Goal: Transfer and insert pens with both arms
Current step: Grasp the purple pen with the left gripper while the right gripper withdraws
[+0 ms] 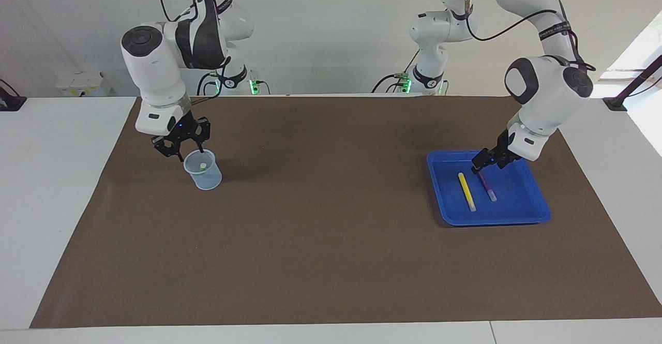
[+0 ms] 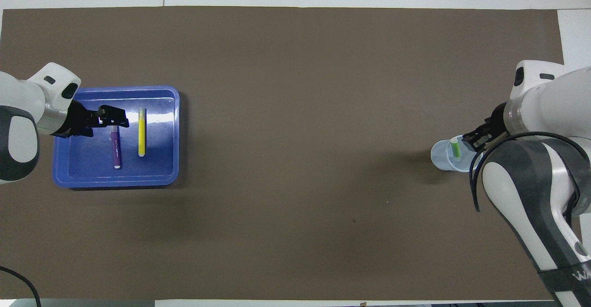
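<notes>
A green pen stands free in the clear plastic cup at the right arm's end of the table. My right gripper hangs open just above the cup's rim, holding nothing. At the left arm's end, a yellow pen and a purple pen lie side by side in the blue tray. My left gripper is open and low over the purple pen's end farther from the robots.
A brown mat covers most of the white table. The green-lit bases of my two white arms stand at the robots' edge. A pale box sits off the mat near the right arm.
</notes>
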Available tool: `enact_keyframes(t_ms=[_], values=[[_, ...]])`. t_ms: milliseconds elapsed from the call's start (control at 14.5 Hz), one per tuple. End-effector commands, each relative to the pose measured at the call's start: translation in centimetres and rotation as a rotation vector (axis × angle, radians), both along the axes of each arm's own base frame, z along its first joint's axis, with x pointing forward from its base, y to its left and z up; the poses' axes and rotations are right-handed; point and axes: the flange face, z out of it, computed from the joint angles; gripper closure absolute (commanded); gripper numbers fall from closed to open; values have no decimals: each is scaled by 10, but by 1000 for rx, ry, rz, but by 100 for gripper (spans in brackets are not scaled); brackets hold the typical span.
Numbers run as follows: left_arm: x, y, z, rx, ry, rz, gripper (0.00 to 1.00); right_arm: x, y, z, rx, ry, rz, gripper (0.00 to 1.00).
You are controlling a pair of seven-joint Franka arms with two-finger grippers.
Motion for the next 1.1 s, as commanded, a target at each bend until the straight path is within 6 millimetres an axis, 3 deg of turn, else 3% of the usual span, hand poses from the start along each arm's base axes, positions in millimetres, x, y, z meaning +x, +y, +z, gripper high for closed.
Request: enact_keyframes(t_ms=[0, 207, 344, 413, 551, 758, 896, 1033], values=[[11, 15, -31, 62, -27, -171, 0, 0, 8, 53, 147, 20, -69, 0], [19, 22, -64, 79, -28, -336, 1, -4, 21, 109, 415, 88, -267, 0], [20, 28, -82, 79, -19, -346, 3, -1, 29, 138, 648, 98, -408, 0], [21, 27, -87, 77, -12, -362, 4, 0, 28, 143, 736, 137, -513, 0], [21, 26, -94, 75, -5, -368, 5, -4, 24, 139, 754, 188, -605, 0], [20, 23, -97, 74, 2, -375, 15, -32, 44, 113, 729, 274, -625, 0], [18, 24, -98, 73, 8, -375, 37, -38, 83, 103, 725, 285, -681, 0], [18, 25, -98, 83, 14, -384, 74, -38, 100, 105, 752, 291, -775, 0]])
